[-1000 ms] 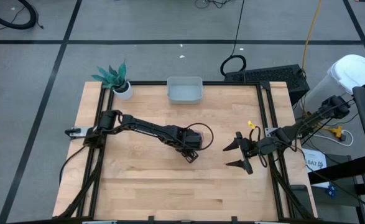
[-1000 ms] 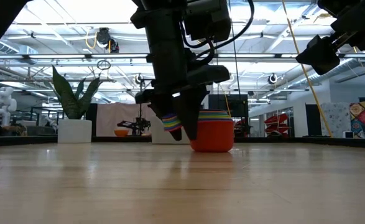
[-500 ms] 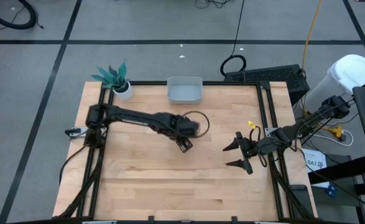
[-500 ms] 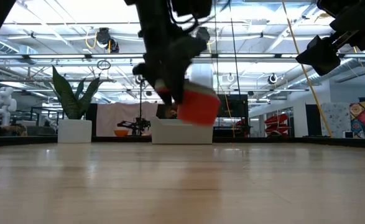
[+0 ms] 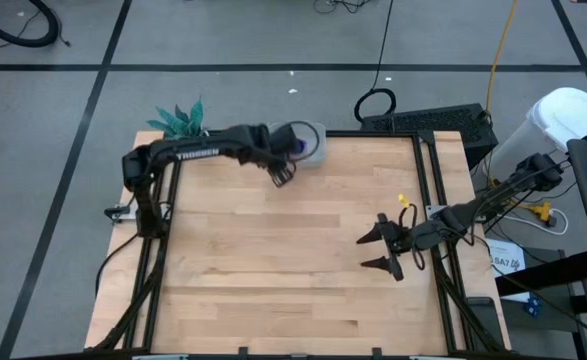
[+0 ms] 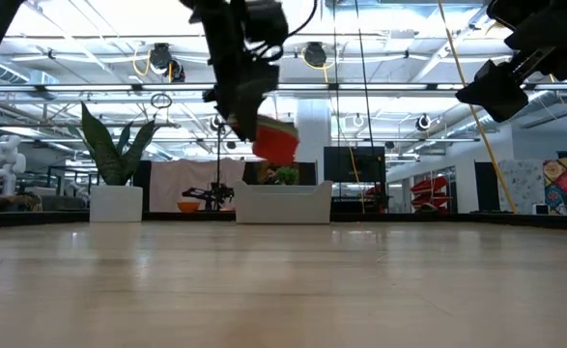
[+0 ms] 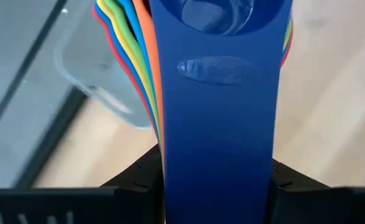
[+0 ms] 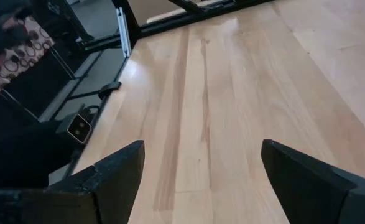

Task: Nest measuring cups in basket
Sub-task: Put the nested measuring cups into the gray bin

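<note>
I'm seeing one stack of cups [image 7: 222, 93], its fanned handles showing six colours I can count: red, orange, yellow, green, light blue, dark blue. One basket [image 5: 311, 150], one plant [image 5: 178, 119], one bench [image 5: 293, 250], two hands.

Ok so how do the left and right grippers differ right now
The left gripper is shut on the nested measuring cups, gripping their stacked handles; the right gripper is open and holds nothing. The left one is at the table's far edge, carrying the stack in the air over the basket; the right one waits near the table's right side. Both are dark two-finger grippers, clear of the tabletop.
</note>
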